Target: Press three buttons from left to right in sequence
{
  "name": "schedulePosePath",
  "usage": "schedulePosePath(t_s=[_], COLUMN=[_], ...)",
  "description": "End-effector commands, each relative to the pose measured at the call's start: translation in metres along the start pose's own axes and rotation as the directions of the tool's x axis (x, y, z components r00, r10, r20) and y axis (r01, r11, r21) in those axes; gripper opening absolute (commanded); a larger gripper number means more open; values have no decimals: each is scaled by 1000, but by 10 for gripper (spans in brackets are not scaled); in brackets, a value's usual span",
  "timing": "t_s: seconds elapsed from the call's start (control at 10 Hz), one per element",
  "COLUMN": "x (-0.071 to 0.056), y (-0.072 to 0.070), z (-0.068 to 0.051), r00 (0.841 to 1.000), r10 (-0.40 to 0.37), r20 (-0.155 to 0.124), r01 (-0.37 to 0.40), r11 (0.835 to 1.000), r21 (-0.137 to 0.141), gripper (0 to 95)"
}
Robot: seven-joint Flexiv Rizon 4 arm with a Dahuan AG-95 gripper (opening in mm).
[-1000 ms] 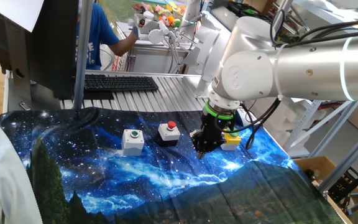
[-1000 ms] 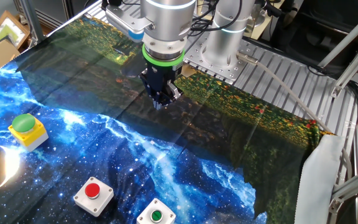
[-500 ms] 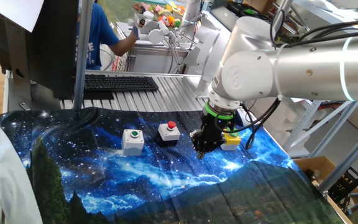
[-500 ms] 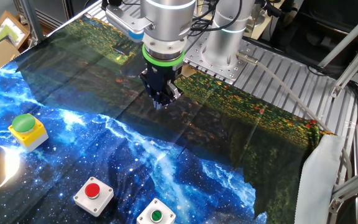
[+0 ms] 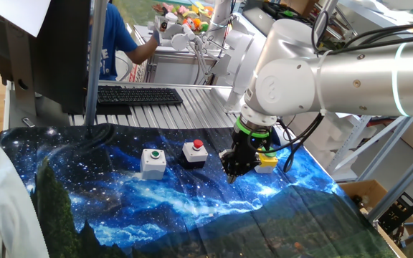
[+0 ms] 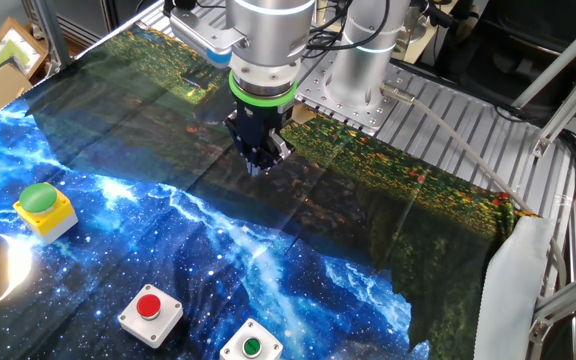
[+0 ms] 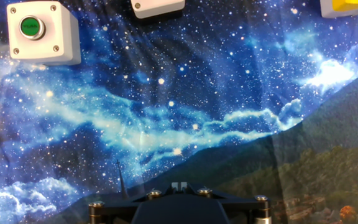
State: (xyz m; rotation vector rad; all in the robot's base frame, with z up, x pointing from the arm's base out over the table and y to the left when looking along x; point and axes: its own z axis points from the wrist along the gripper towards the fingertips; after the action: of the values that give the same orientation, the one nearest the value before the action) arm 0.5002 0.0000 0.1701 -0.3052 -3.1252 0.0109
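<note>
The claw [image 5: 233, 174] hangs pointing down over the starry cloth [image 6: 268, 260], fingers shut together and holding nothing, probably so the closed tips can serve as 1 blunt presser. It touches none of the 3 buttons. In the hand view they line the cloth's far edge: the grey-white box [image 7: 40, 32] towards the left corner, the red-capped box [image 7: 157, 7] near the middle, the yellow box [image 7: 348, 7] right. Judging by this, none is pressed yet.

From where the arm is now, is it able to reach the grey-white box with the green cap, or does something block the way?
Probably yes. The gripper hangs above bare cloth, jaws shut, and the grey-white box stands in the open. Only the red-capped box sits near the path, and the hand hangs higher than it.
</note>
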Motion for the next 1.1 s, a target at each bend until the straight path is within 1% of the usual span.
schedulePosePath(t_s=[0.1, 0.2, 0.3, 0.5, 0.6, 1.1], x=[0, 0, 0, 0, 0, 0], y=[0, 0, 0, 0, 0, 0], z=[0, 0, 0, 0, 0, 0], r00=[1000, 1000, 999, 1000, 1000, 1000], r10=[-23, -31, -34, -14, 6, 20], r20=[-1, -1, -1, -2, -3, -3], r01=[23, 31, 34, 14, -6, -20], r11=[1000, 1000, 999, 1000, 1000, 1000], r21=[-1, -2, 3, 1, 1, 0], gripper=[0, 0, 0, 380, 760, 760])
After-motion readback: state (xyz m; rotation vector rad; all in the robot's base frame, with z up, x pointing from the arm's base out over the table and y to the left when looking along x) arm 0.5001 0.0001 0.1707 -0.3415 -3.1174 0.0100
